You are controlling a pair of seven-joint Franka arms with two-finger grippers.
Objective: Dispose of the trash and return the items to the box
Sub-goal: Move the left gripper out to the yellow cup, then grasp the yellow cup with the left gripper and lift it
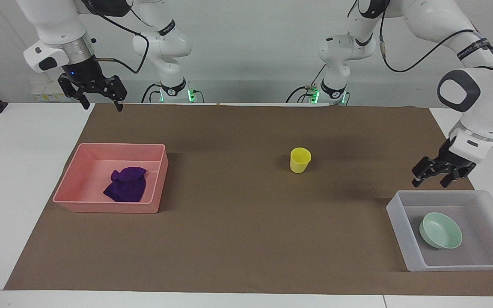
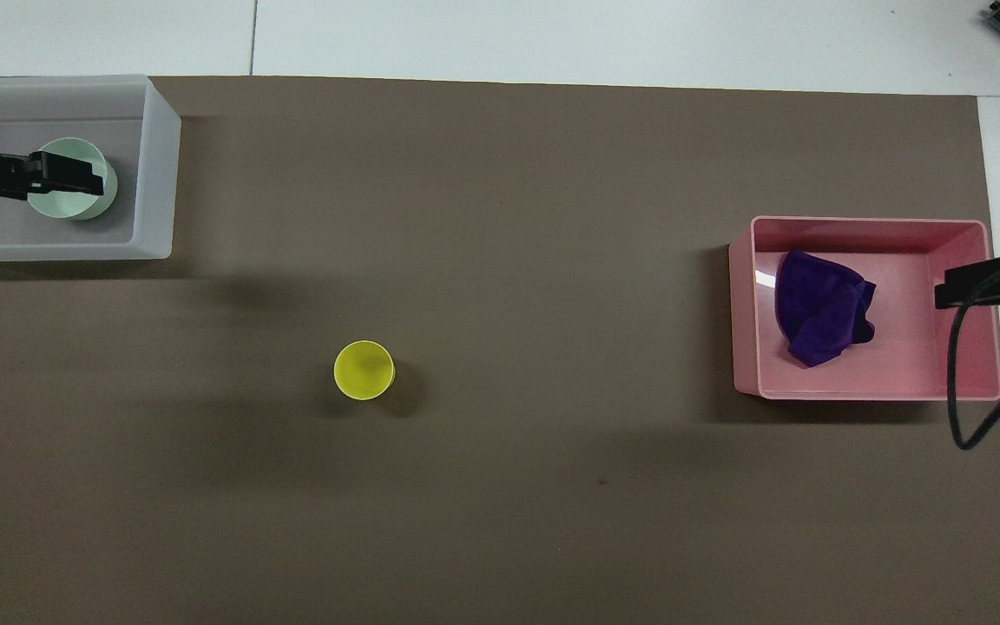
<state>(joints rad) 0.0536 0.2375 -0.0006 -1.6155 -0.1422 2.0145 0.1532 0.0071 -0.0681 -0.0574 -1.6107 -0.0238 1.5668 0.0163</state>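
Hanging empty with its fingers spread, the left gripper is sitting in the air over the translucent box, where the mint-green bowl is already lying. The right gripper is waiting, open and empty, above the pink tray holding the purple cloth. Only the yellow cup, standing mid-table, appears to be awaiting its return.
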